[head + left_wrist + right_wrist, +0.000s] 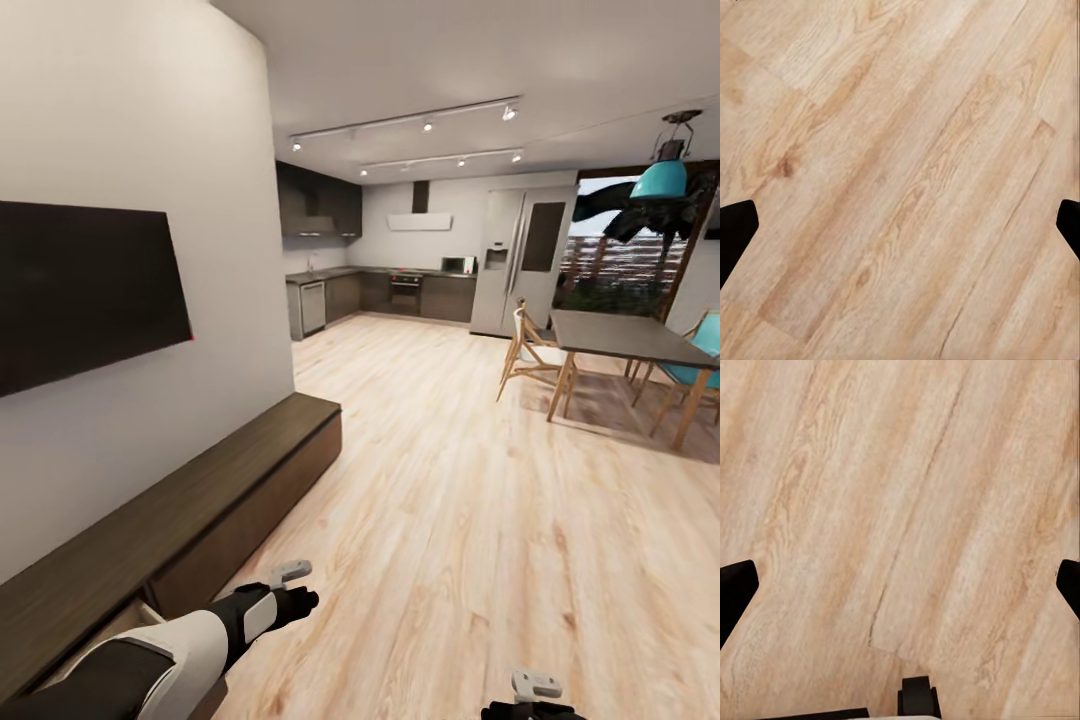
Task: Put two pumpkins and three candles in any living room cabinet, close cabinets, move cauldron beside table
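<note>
We stand beside the cabinet [190,510] under the wall TV [85,290], left hand [900,225] and right hand [900,585] both released and empty over the floor [450,520], so carrying seems unfinished.

1. The head camera looks forward and slightly down along the cabinet [190,500] toward a far kitchen.
2. Both wrist cameras face down at the plank floor [900,150], the surface shared with the head view.

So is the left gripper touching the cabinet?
Apart. The left wrist view shows the left gripper's fingers spread wide over bare floor; the head view has the cabinet off beside it.
</note>
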Robot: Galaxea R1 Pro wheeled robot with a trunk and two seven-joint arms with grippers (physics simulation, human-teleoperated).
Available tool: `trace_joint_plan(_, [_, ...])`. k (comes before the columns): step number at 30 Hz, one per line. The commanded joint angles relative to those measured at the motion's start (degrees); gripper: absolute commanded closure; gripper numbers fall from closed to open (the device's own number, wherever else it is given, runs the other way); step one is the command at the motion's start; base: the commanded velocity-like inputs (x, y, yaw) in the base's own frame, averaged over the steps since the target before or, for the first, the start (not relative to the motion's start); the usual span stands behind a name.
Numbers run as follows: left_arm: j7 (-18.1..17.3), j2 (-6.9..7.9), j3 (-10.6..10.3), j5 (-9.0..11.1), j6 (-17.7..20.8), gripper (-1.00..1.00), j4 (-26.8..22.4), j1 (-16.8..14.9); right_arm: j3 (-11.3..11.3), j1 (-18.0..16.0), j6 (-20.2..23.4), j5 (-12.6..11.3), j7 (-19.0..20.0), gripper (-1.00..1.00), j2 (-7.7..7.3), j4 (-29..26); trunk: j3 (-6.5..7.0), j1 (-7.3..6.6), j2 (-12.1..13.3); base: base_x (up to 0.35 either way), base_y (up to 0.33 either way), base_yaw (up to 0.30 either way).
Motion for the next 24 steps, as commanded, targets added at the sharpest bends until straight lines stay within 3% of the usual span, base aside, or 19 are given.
trace_joint_plan(1, [0.0,-0.02,-0.5,0.6,0.1,-1.0,0.1,-0.1,0.5,-0.1,0.1,-0.5,0.2,-1.0,0.0,0.1,-0.01,0.0,0.0,0.031,0.0,-0.27])
trace_joint_plan(11, [0.0,-0.02,-0.5,0.6,0.1,-1.0,0.1,-0.1,0.5,-0.1,0.1,-0.5,0.1,-1.0,-0.01,0.1,0.3,0.0,0.0,0.176,-0.097,-0.222])
trace_joint_plan(24, [0.0,-0.09,-0.5,0.6,0.1,-1.0,0.1,0.0,0.4,0.6,-3.9,-0.5,0.4,-1.0,-0.04,0.1,0.31,0.0,0.0,0.255,-0.173,-0.018])
